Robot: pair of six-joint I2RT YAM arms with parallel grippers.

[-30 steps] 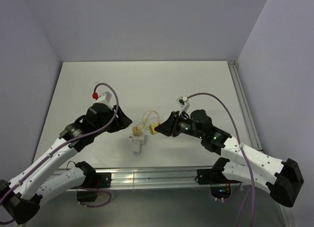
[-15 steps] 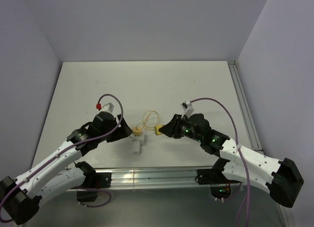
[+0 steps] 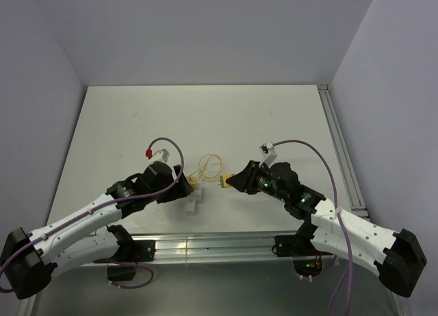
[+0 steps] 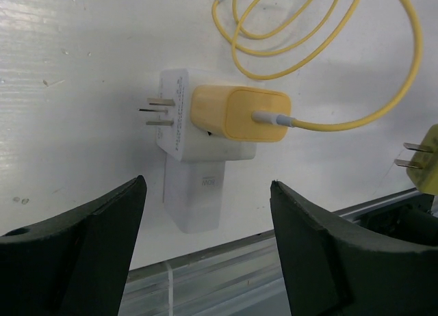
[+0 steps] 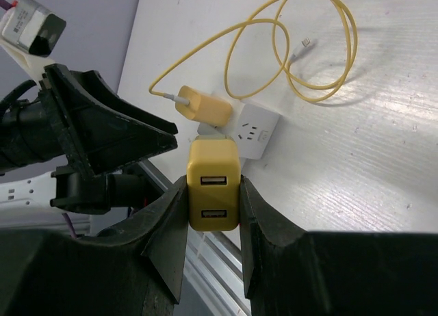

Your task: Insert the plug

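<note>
The plug [image 5: 213,186] is a small yellow block with two USB slots, and my right gripper [image 5: 213,182] is shut on its sides. In the top view the plug [image 3: 224,181] hangs just right of the white block [image 3: 189,203], prongs toward it. A yellow connector [image 4: 236,113] with a thin yellow wire loop [image 4: 321,29] sits plugged into the white block [image 4: 198,159]. My left gripper [image 4: 207,186] is open and empty, its fingers spread either side of the block without touching it. The plug's prongs show at the right edge of the left wrist view [image 4: 428,167].
A metal rail [image 3: 219,244] runs along the table's near edge, close in front of the white block. Another rail [image 3: 339,148] lines the right side. The wire loop [image 3: 209,167] lies on the table beyond the block. Grey walls enclose the white table [image 3: 205,117].
My left gripper has moved right and toward the near edge, down over the white block. My right gripper has shifted slightly right with the plug still in it.
</note>
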